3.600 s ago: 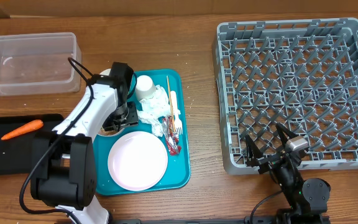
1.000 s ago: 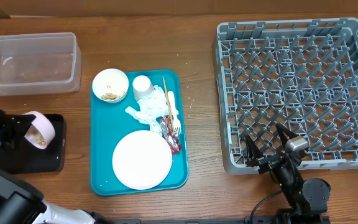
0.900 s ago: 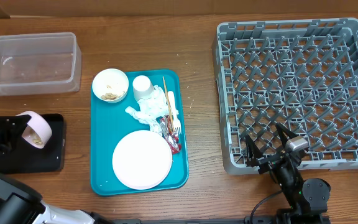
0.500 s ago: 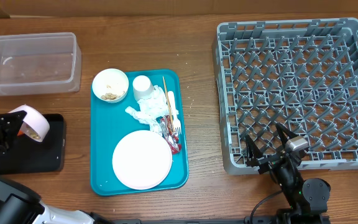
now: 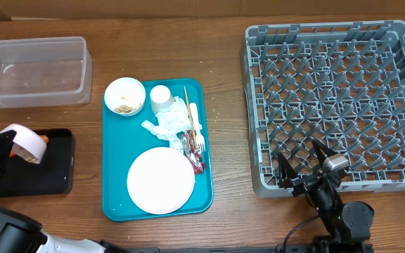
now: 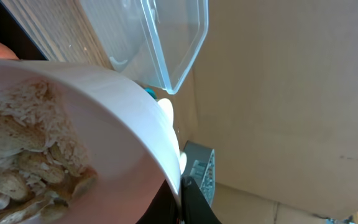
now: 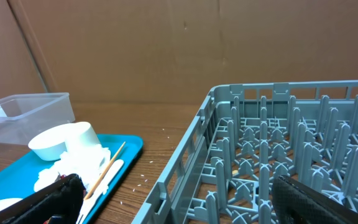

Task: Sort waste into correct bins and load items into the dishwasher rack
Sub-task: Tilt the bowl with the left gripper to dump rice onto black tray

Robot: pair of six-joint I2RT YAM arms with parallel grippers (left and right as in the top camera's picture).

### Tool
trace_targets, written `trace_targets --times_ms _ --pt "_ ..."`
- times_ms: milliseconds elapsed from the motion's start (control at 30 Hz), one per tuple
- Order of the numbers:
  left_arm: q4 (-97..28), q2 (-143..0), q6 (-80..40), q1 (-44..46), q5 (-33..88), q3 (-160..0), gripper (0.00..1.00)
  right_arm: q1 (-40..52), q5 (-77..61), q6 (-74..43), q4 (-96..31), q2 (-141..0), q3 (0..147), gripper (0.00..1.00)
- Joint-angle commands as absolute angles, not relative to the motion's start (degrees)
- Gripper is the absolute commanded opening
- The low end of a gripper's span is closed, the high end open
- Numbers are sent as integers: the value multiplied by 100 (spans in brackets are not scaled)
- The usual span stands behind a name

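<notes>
My left gripper (image 5: 4,146) is shut on the rim of a pinkish bowl (image 5: 22,141), held tilted over the black bin (image 5: 48,176). In the left wrist view the bowl (image 6: 110,118) fills the lower left of the frame, with beige food scraps (image 6: 17,168) still inside. An orange carrot piece (image 5: 44,138) lies in the black bin. The teal tray (image 5: 114,200) carries a second bowl (image 5: 124,96), a cup (image 5: 162,97), napkins (image 5: 169,124), a fork (image 5: 196,128), a stick (image 5: 187,105), a red wrapper (image 5: 195,159) and a plate (image 5: 159,180). My right gripper (image 5: 308,166) is open at the dishwasher rack's (image 5: 336,105) front edge.
The clear tub (image 5: 34,70) stands at the back left, behind the black bin. In the right wrist view the rack's wall (image 7: 197,134) rises just ahead, with the teal tray (image 7: 129,144) to its left. Small crumbs dot the wood between tray and rack.
My left gripper has drawn the bowl leftward over the black bin and turned it further over, uncovering the carrot piece. The right arm has not moved.
</notes>
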State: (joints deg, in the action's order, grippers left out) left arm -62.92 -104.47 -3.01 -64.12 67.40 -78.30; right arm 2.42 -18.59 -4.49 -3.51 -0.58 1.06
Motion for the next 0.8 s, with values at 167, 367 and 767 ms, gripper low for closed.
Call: trace_targets --times_ms 167,367,767 --pt "-6267 -10383 -355 -6648 7308 -7797 4 283 -1804 -467 -318 -16 47 100" --pt "-6095 -10383 -325 -6646 7354 -7797 4 283 -1804 -467 -318 -16 47 100" --pt "-6160 -10383 -386 -6637 7293 -7738 4 283 -1804 -467 -318 -16 47 100"
